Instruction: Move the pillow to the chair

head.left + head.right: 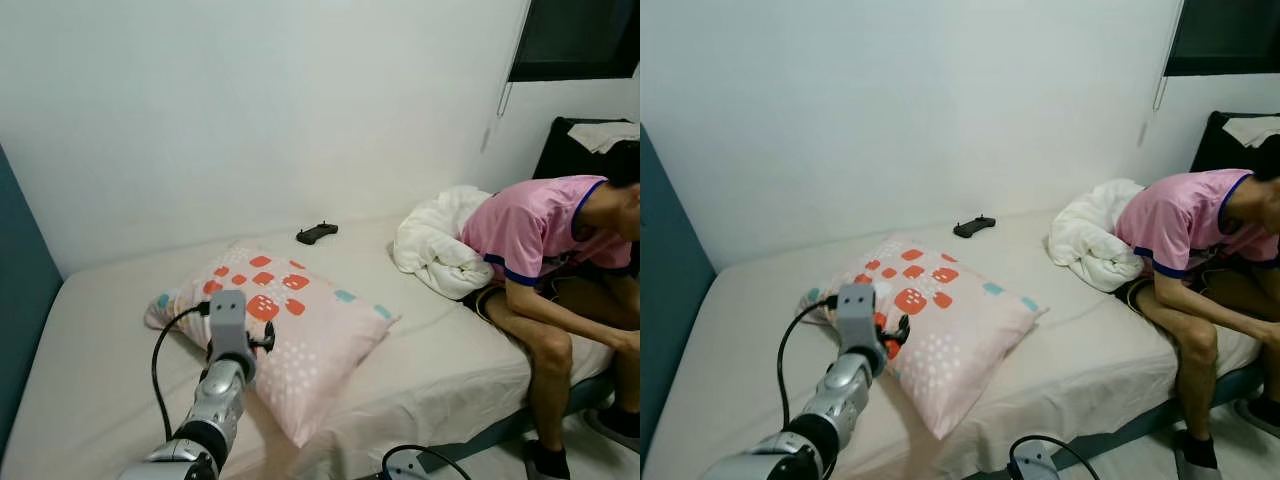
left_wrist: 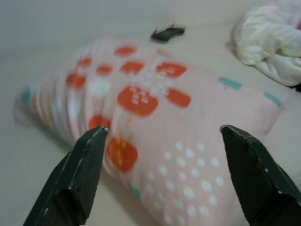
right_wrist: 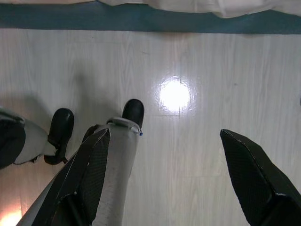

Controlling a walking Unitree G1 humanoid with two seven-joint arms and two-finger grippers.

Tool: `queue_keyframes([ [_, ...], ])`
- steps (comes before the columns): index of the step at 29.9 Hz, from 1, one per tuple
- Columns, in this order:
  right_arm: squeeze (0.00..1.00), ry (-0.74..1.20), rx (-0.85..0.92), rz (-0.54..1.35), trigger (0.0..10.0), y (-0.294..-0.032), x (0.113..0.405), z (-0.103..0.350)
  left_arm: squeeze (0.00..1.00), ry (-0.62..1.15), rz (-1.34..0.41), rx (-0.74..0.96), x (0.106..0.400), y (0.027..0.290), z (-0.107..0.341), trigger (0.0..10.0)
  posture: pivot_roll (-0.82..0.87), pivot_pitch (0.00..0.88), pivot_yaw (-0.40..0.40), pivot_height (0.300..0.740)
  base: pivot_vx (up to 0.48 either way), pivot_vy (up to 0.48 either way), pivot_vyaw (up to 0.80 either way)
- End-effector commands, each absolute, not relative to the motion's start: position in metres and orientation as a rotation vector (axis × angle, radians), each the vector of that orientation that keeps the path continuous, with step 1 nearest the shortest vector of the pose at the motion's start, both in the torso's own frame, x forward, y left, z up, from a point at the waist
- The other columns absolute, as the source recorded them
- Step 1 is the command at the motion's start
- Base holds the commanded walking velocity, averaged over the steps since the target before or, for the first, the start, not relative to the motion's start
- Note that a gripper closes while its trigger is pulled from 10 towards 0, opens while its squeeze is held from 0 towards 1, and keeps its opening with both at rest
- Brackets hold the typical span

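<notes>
— Where's the pillow [image 1: 290, 335]?
— On the bed [image 1: 100, 330], its corner near the front edge; a game controller [image 1: 316, 233] lies behind it.
— The left gripper [image 2: 162, 141]?
— Before the pillow, jaws spread wide. The right gripper [image 3: 164, 146] hangs over the floor [image 3: 197, 70], jaws apart.

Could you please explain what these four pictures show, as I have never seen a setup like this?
This is a humanoid robot with two arms, each ending in two black fingers. Two pictures come from cameras in its head, looking down at a bed. The other two come from cameras on its wrists. On the bed lie a pillow, a small black controller and a bundled white blanket; a person sits on the edge. The left gripper reaches toward the pillow, jaws open, holding nothing. The right gripper hangs open over the floor.
</notes>
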State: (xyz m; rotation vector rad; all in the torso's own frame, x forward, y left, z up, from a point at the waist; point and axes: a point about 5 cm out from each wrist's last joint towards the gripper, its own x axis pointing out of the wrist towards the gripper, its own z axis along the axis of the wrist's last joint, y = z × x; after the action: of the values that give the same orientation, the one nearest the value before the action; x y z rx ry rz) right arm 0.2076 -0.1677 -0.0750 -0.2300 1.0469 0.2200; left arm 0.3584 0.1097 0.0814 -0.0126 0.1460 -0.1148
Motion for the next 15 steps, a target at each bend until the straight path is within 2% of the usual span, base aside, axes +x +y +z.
queue_keyframes([
  [1, 0.00, 1.058, -0.239, 0.223, 10.0, -0.168, 0.206, -0.076, 0.00, 0.089, -0.166, 0.066, 0.361, 0.097, 0.091, 10.0, -0.03, 0.000, -0.039, 0.650, 0.000, 0.000, 0.00],
  [9, 0.00, 1.064, -0.241, 0.220, 10.0, -0.168, 0.205, -0.077, 0.00, 0.005, -0.239, 0.302, 0.361, 0.078, 0.100, 10.0, -0.03, 0.000, -0.033, 0.615, 0.000, 0.000, 0.00],
  [15, 0.00, 1.064, -0.238, 0.222, 10.0, -0.167, 0.204, -0.077, 0.00, 0.001, -0.247, 0.349, 0.360, 0.074, 0.098, 10.0, -0.03, 0.000, -0.033, 0.600, 0.000, 0.000, 0.00],
])
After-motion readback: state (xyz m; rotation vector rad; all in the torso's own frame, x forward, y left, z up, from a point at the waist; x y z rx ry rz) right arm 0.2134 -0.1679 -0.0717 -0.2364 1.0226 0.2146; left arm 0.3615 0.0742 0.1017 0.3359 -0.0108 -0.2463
